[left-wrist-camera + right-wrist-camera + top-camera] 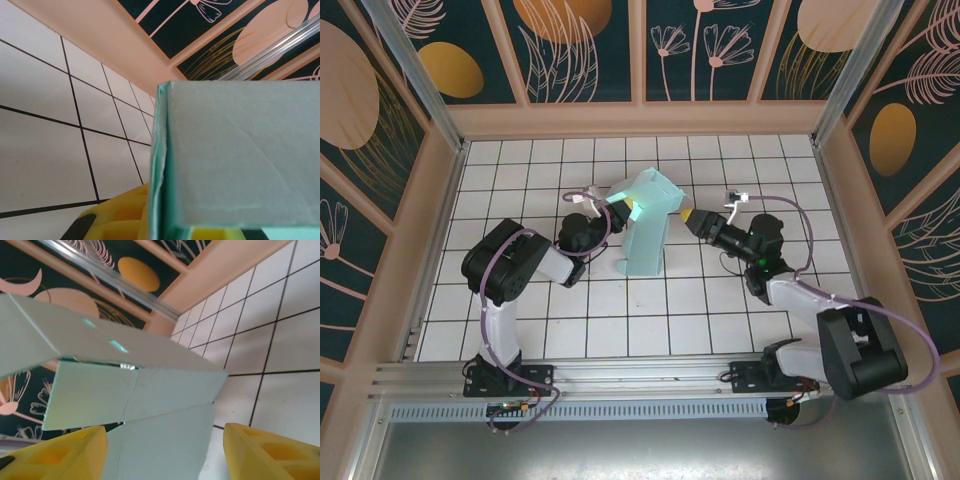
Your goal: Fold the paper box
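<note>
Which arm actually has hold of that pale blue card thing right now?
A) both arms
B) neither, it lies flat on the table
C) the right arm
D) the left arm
D: the left gripper is shut on an edge of the paper box, while the right gripper has its yellow fingers spread wide apart, not closed on the card.

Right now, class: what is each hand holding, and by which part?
The left hand pinches the paper box by a folded edge on its left side. The right hand is open at the box's right side, gripping nothing.
</note>
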Tool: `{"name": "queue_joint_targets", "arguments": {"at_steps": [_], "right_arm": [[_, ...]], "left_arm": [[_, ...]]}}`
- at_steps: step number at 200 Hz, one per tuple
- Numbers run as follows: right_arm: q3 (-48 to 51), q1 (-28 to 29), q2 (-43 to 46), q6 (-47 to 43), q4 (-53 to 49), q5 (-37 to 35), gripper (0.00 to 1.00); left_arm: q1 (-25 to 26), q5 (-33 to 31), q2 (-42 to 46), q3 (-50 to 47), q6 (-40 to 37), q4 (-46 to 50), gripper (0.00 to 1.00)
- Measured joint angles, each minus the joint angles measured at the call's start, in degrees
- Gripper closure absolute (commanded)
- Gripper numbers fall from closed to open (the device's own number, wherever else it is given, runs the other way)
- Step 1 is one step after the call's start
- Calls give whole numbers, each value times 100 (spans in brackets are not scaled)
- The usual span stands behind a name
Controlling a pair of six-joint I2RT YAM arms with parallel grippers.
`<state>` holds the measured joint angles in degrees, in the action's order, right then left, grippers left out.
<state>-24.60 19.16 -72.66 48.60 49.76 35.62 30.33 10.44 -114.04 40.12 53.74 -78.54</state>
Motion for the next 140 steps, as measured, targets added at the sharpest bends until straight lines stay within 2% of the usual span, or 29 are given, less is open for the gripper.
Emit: {"name": "queue_joint_targets", "arguments": {"at_steps": [65, 140], "right_arm": [[-356, 289, -531, 149, 199, 94, 46], [-367, 258, -431, 153, 254, 85, 46]], "left_arm": [[0, 9, 0, 2, -4, -55, 100], [0, 13, -26, 24, -7, -59, 100]]}}
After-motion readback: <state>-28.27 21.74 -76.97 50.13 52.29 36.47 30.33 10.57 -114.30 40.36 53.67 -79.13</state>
